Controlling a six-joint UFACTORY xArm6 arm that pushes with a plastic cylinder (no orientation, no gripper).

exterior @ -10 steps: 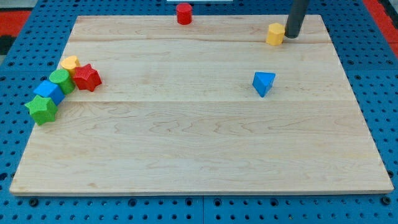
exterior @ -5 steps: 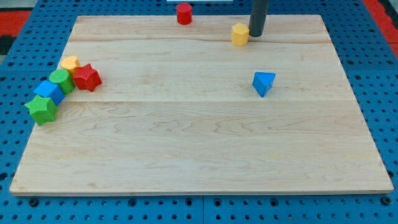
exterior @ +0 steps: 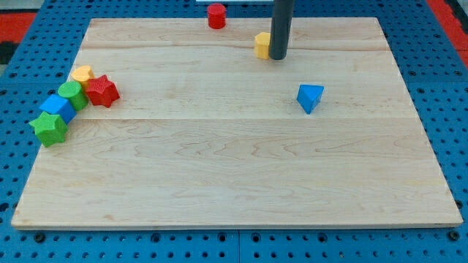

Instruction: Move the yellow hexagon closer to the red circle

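Yellow hexagon [exterior: 262, 44] now nearer red circle [exterior: 216, 15], my tip [exterior: 277, 57] against its right; no pincer.

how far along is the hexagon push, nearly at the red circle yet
Partly done. Over the last couple of seconds the yellow hexagon has slid from near the view's right toward the red circle, covering well over half the way. In hand: my tip sits against the hexagon's right side, at the view's top. Left: a visible gap of bare board remains, with the circle up and to the view's left.
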